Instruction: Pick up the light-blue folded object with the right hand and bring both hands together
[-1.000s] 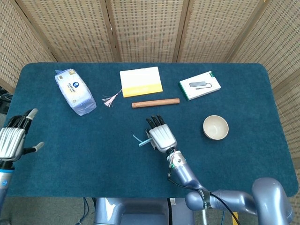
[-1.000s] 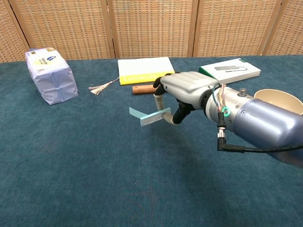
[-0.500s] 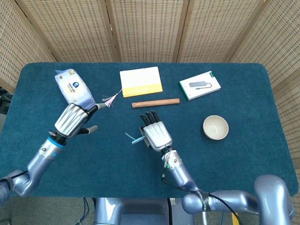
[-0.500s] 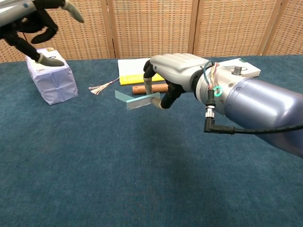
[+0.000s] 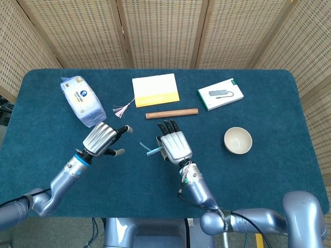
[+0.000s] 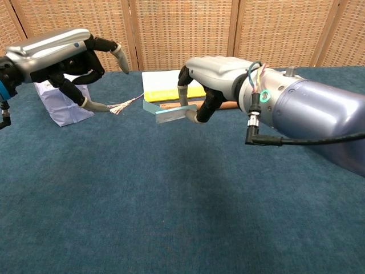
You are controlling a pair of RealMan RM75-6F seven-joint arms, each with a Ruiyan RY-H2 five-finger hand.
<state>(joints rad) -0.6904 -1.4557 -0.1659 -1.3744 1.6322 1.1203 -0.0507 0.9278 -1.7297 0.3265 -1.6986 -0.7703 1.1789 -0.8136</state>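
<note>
My right hand (image 6: 214, 77) pinches the light-blue folded object (image 6: 169, 115) up off the table; left hand (image 6: 68, 57) spread, empty, near it, ready to meet.

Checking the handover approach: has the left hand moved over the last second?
Yes. The left hand has swung in from the table's left edge, past the tissue pack, toward the right hand holding the light-blue folded object.

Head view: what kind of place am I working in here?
Probably a staged lab or demo tabletop: a blue-covered table, woven screen panels behind it, and unrelated props such as a tissue pack, boxed adapter and bowl.
</note>
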